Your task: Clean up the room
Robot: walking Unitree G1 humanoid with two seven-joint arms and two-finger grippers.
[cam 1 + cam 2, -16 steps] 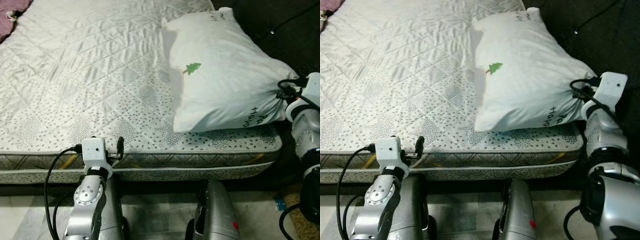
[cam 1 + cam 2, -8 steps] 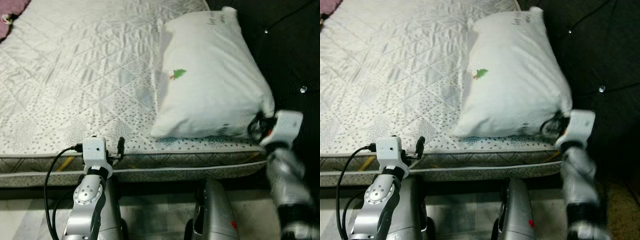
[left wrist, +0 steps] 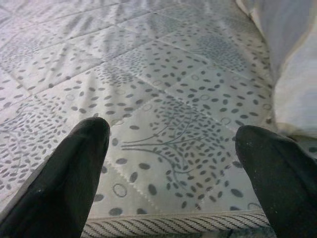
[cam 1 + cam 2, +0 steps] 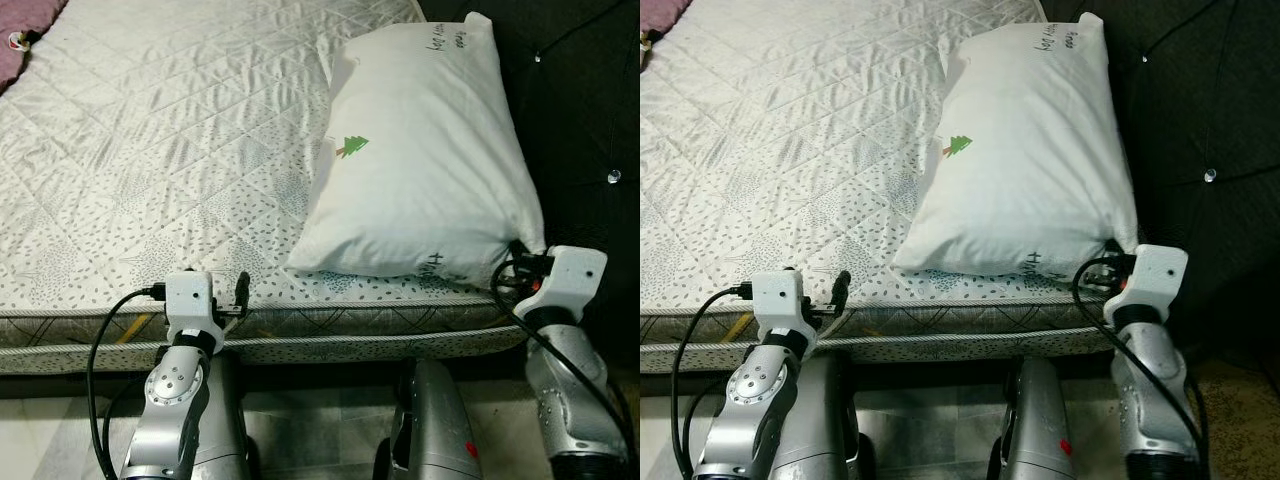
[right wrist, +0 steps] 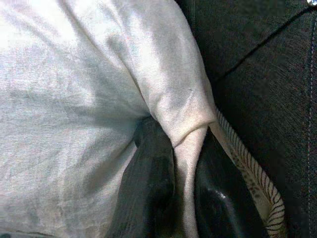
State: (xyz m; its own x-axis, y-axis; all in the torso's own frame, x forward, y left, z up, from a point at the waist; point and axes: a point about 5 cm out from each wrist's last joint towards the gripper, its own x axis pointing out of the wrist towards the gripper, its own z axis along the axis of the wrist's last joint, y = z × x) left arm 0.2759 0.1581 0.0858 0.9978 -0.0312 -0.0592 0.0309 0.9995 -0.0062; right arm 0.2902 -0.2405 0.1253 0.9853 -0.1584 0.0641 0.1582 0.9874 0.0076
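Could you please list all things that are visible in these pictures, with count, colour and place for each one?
mattress: one, white quilted with grey leaf print, across the scene in front of the robot
pillow: one, white with a small green tree print and dark writing, on the mattress beside the headboard
headboard: one, black tufted, on the robot's right of the pillow
purple cloth: one, at the far left corner of the mattress
left hand: one, black fingers open, over the near mattress edge, holding nothing
right hand: one, black fingers closed on the pillow's near corner
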